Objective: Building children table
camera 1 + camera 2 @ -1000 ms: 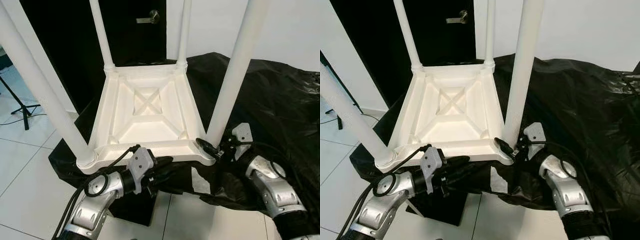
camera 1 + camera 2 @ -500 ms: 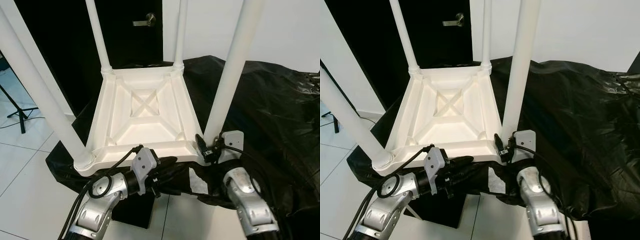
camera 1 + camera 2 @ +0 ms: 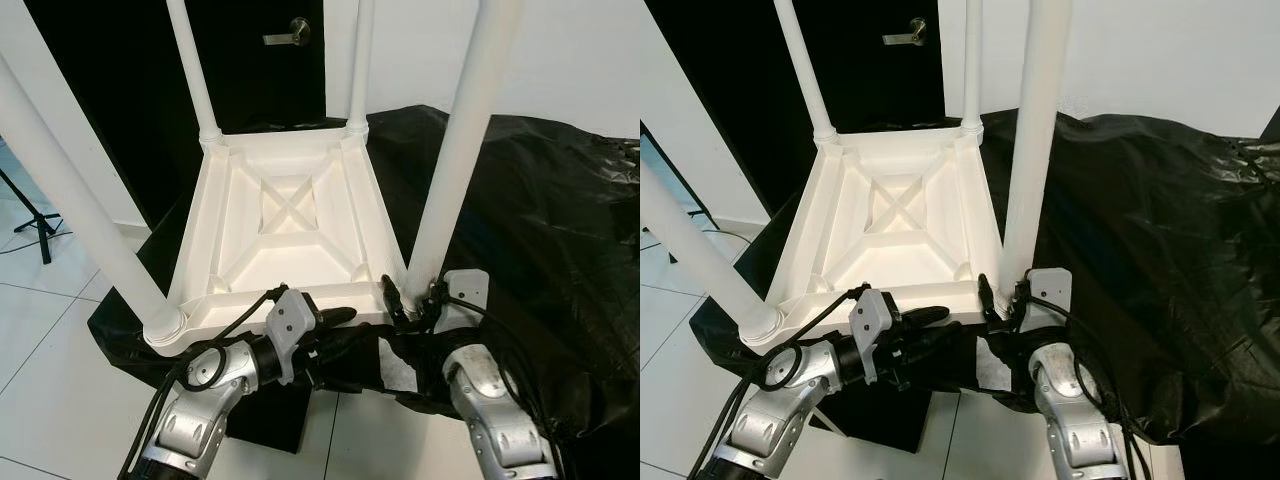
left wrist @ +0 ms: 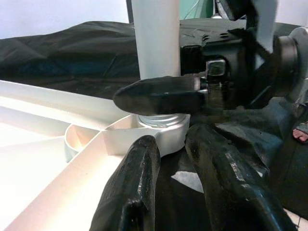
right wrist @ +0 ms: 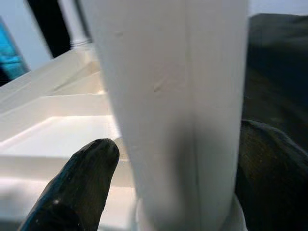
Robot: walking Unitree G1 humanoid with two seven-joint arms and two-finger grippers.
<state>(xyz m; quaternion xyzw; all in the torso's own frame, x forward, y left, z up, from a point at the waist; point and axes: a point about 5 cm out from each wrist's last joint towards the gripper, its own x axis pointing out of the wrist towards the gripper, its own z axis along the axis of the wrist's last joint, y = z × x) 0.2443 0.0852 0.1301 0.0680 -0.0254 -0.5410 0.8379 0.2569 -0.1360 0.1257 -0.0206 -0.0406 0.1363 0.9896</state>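
Note:
A white children's table lies upside down on a black sheet, its four legs pointing up. My right gripper is at the base of the near-right leg, open around it just above the collar. One of its fingers crosses the front of the leg; in the right wrist view the leg stands close beside a finger. My left gripper reaches along the table's near rim toward that corner. Its fingers are slightly apart, with nothing held.
The black sheet spreads rumpled to the right and behind. A black door with a lever handle stands behind the table. White tiled floor and a tripod foot lie to the left. A dark box sits under the near edge.
My right gripper has turned in place at the base of the near-right leg. The left gripper has edged right along the near rim. The camera shifted slightly.

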